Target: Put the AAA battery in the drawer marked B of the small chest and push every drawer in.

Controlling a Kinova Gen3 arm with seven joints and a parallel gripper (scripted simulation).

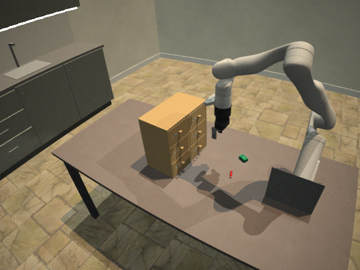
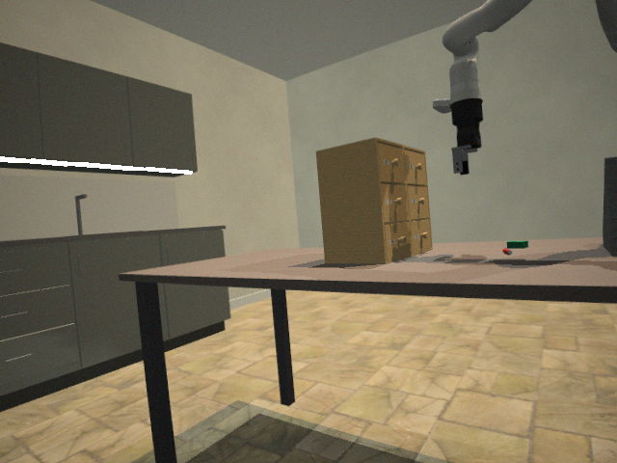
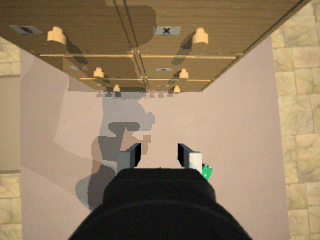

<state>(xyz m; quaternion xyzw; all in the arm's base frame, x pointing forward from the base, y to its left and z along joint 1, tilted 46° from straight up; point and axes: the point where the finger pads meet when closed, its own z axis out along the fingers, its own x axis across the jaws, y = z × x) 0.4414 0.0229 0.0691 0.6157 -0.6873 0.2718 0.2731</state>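
The small wooden chest (image 1: 158, 148) (image 2: 348, 209) (image 3: 100, 15) stands upright, with two columns of three drawers, all looking pushed in. The top right drawer in the wrist view has a label (image 3: 167, 31) reading X; I cannot read the other labels, so I cannot tell which drawer is B. The small red battery (image 1: 230, 174) (image 2: 506, 251) lies on the table in front of the chest; it is hidden in the wrist view. My gripper (image 1: 217, 134) (image 2: 462, 168) (image 3: 159, 151) is open and empty, pointing down high above the table, in front of the chest's upper drawers and away from the battery.
A green block (image 1: 243, 158) (image 2: 517, 244) (image 3: 206, 172) lies on the table near the battery, toward the table's far side. A dark upright panel (image 1: 292, 190) (image 2: 610, 206) stands by the arm's base. Knobs (image 1: 199, 116) (image 2: 394, 161) (image 3: 200, 36) stick out from the drawer fronts.
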